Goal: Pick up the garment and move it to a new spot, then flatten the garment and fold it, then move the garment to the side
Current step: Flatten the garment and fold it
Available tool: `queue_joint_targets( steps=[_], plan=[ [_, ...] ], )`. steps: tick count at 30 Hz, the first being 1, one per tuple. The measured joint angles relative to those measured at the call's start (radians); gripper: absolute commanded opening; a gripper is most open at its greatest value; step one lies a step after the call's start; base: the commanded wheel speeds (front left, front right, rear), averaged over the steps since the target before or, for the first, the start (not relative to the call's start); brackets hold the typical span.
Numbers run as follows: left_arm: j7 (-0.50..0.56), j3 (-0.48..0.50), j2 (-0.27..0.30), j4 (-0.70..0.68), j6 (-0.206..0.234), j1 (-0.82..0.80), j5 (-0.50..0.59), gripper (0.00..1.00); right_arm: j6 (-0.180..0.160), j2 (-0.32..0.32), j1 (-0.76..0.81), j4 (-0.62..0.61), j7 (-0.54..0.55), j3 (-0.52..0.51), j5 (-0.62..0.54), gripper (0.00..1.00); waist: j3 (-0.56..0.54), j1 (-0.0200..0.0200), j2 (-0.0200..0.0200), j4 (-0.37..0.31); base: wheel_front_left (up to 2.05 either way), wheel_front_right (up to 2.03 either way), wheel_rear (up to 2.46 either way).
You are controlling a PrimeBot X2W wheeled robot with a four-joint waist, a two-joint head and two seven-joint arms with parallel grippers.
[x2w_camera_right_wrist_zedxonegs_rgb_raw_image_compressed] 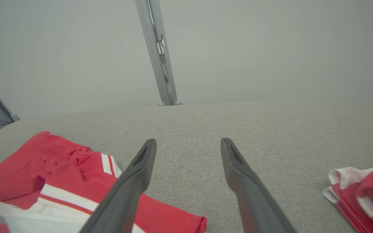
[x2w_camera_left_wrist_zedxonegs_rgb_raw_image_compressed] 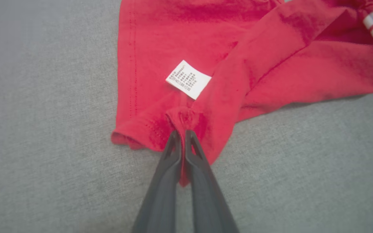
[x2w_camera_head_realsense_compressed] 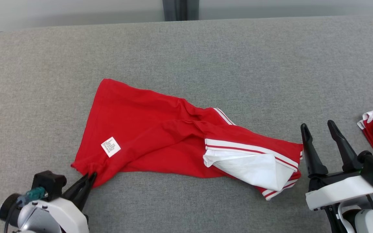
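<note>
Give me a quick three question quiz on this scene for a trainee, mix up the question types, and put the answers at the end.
1. True or false: the left claw is shut on a corner of the garment.
2. Pick one. The right claw is: A) open and empty; B) shut on the garment; C) shut and empty.
3. Fill in: the white label on the garment lies nearer the ___ claw.

Key: 1 true. 2 A. 3 left.
</note>
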Motion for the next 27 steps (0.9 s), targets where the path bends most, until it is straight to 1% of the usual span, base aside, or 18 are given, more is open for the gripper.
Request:
queue_joint_targets(
  steps=[5, 8, 12, 15, 18, 19, 22, 27],
  plan=[
    [-0.086, 0.009, -0.029, 0.031, 0.012, 0.04, 0.002, 0.0, 0.0, 0.0, 0.0, -0.012, 0.007, -0.017, -0.002, 1.0, 0.008, 0.0, 0.0001, 0.012, 0.0, 0.0, 0.0],
    [-0.169, 0.03, -0.062, 0.084, 0.014, 0.048, -0.005, 0.0, 0.0, 0.0, 0.0, -0.016, 0.009, -0.025, -0.005, 1.0, 0.01, 0.0, 0.0, 0.015, 0.0, 0.0, 0.0],
    [-0.29, 0.058, -0.109, 0.147, 0.04, 0.041, 0.008, 0.0, 0.0, 0.0, 0.0, -0.018, 0.009, -0.032, -0.006, 1.0, 0.006, 0.0, 0.0, 0.019, 0.0, 0.0, 0.0],
    [-0.345, 0.086, -0.141, 0.188, 0.056, 0.018, 0.021, 0.0, 0.0, 0.0, 0.0, -0.02, 0.01, -0.033, -0.006, 1.0, 0.004, 0.0, 0.0, 0.021, 0.0, 0.0, 0.0],
    [-0.368, 0.126, -0.176, 0.218, 0.065, -0.007, 0.042, 0.0, 0.0, 0.0, 0.0, -0.022, 0.012, -0.032, -0.006, 1.0, 0.003, 0.0, 0.0, 0.02, 0.0, 0.0, 0.0],
    [-0.37, 0.137, -0.192, 0.233, 0.065, -0.007, 0.044, 0.0, 0.0, 0.0, 0.0, -0.023, 0.012, -0.03, -0.006, 1.0, 0.003, 0.0, 0.0, 0.019, 0.0, 0.0, 0.0],
    [-0.372, 0.173, -0.237, 0.288, 0.043, -0.006, 0.051, 0.0, 0.0, 0.0, -0.002, -0.024, 0.012, -0.026, -0.005, 1.0, 0.004, 0.0, 0.0, 0.013, 0.0, 0.0, 0.0],
    [-0.374, 0.258, -0.31, 0.344, -0.005, 0.004, 0.058, 0.0, 0.0, 0.0, 0.0, -0.024, 0.012, -0.031, 0.002, 1.0, -0.002, 0.0, 0.0, 0.007, 0.0, 0.0, 0.0]
  ],
)
